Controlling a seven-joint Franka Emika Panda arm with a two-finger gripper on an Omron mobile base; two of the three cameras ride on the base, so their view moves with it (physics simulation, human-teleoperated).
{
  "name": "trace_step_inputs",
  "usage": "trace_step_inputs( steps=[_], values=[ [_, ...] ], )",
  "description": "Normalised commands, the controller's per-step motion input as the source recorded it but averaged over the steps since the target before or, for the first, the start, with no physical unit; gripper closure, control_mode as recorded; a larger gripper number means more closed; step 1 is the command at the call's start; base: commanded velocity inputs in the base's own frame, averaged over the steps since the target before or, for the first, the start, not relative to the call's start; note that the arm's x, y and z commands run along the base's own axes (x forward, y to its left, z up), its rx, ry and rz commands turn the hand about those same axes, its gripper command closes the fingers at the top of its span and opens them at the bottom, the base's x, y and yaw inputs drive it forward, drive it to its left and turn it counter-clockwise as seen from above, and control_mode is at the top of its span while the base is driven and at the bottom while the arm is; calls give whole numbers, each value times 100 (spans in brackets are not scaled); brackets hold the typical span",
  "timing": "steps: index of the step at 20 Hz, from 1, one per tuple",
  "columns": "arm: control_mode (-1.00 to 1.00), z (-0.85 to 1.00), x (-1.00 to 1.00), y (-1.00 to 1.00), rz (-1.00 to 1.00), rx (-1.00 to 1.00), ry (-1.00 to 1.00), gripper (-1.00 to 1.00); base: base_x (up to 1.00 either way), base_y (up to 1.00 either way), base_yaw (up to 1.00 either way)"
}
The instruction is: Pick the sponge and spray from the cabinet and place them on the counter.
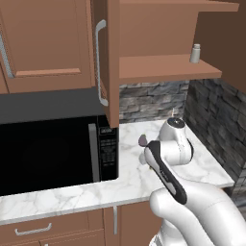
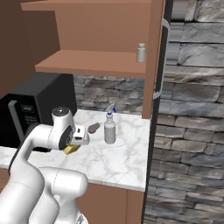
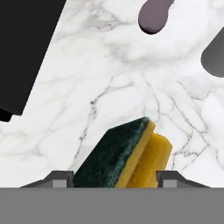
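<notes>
Gripper [image 3: 114, 177]: half open, jaws clamped on the sponge [image 3: 124, 155], held just above the counter [image 3: 87, 87]. Sponge: tilted on edge, green layer leftward in the hand view, long axis running away from the fingers. Risk: released tilted, it may tumble or roll. Beyond: purple egg-shaped object [image 2: 93, 127]; spray [image 2: 110, 127] upright on counter. Cabinet [image 2: 100, 61]: shaker [image 2: 141, 53] on shelf.

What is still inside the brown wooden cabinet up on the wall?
On the shelf of the open brown wooden wall cabinet stands one small white shaker bottle. The door's edge covers part of the shelf in the left base view; what is there cannot be seen.
</notes>
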Motion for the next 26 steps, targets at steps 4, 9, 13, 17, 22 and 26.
trace_step_inputs(
  steps=[4,9,13,17,22,26],
  values=[
    [-100,-54,2,-1,-3,0,-1,100,0,0,0],
    [-100,-55,13,0,-3,0,-1,100,0,0,0],
    [-100,-52,17,0,-3,0,-2,100,0,0,0],
    [-100,-48,15,0,-2,0,-3,100,0,0,0],
    [-100,-44,9,0,-2,0,-3,100,0,0,0],
    [-100,-35,1,-1,-1,0,-4,100,0,0,0]
  ],
)
